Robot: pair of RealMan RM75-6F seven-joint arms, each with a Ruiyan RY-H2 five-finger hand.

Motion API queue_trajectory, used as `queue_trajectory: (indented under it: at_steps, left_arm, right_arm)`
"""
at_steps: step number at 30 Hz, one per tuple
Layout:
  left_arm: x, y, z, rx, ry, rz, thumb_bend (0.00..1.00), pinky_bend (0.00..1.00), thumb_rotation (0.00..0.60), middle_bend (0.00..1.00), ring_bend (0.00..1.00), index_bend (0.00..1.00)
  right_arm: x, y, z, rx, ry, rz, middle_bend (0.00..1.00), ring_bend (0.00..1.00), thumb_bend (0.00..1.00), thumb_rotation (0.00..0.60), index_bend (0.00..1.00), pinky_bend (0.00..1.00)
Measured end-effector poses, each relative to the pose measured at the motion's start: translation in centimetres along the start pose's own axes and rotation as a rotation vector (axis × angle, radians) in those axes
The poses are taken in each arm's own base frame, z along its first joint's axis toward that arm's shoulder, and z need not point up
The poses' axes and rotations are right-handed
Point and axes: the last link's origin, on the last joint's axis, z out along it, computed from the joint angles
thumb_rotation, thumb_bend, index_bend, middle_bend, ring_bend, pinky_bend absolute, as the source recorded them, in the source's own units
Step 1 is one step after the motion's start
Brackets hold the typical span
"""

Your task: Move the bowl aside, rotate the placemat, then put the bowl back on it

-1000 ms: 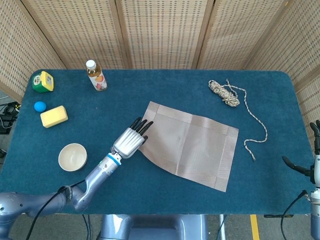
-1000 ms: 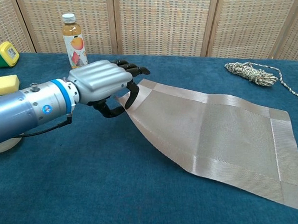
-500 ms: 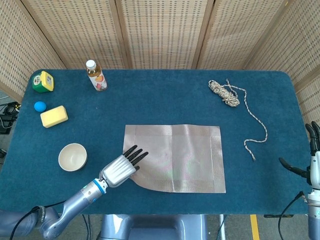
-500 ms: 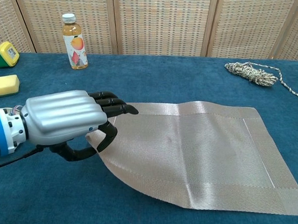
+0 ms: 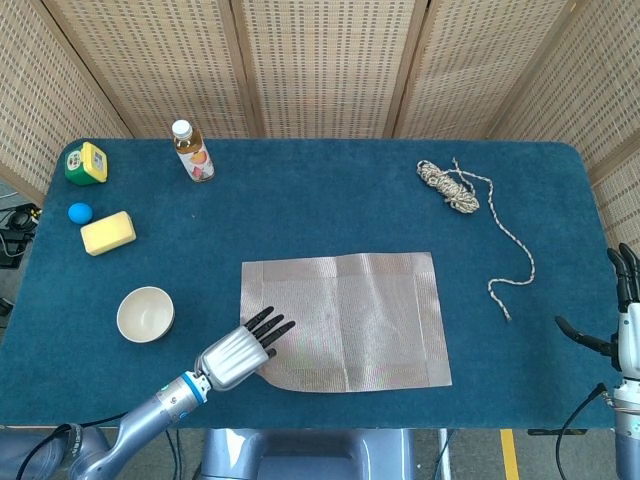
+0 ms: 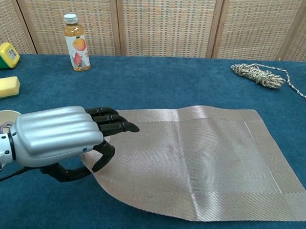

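The beige woven placemat (image 5: 350, 320) lies roughly square to the table's front edge, its front left corner lifted a little. My left hand (image 5: 243, 350) pinches that corner, fingers (image 6: 111, 120) on top and thumb underneath the placemat (image 6: 207, 158). The cream bowl (image 5: 146, 314) stands empty on the blue cloth to the left of the mat, apart from it; in the chest view only its rim (image 6: 0, 118) shows behind my left hand (image 6: 59, 138). My right hand (image 5: 625, 315) hangs off the table's right edge, fingers spread, holding nothing.
A juice bottle (image 5: 191, 151) stands at the back left, with a green box (image 5: 86, 163), a blue ball (image 5: 79, 212) and a yellow sponge (image 5: 107, 232) along the left edge. A coiled rope (image 5: 460, 190) trails across the back right.
My left hand has drawn the mat's corner toward the front edge, turning the mat from a slanted lie to nearly square with the table. The bowl has stayed put.
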Motion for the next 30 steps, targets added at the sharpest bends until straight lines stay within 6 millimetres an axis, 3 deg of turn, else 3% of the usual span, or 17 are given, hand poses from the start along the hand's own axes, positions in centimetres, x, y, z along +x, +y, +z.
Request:
queue_trajectory:
  at_steps: [5,8,19,30]
  left_arm:
    - [-0.3,0.0,-0.8,-0.004,-0.019,-0.001,0.20,0.00,0.600,0.00,0.00,0.24]
    - [-0.3,0.1,-1.3,-0.005,-0.020,-0.017,0.16,0.00,0.600,0.00,0.00,0.14]
    - [0.4,0.1,-5.1,0.006,0.040,-0.040,0.16,0.00,0.600,0.00,0.00,0.11]
    - [0.5,-4.1,-12.3,0.281,0.125,-0.126,0.16,0.00,0.600,0.00,0.00,0.18]
  right_arm:
    - [0.0,-0.1,-0.1,0.003,-0.003,0.001,0.00,0.00,0.20,0.600,0.00,0.00]
    - [-0.1,-0.2,-0.1,0.006,-0.005,0.001,0.00,0.00,0.20,0.600,0.00,0.00]
    - [-0.2,-0.7,-0.5,0.026,-0.006,-0.018,0.00,0.00,0.20,0.600,0.00,0.00]
    - [-0.4,-1.7,-1.3,0.066,-0.002,-0.042,0.00,0.00,0.20,0.600,0.00,0.00]
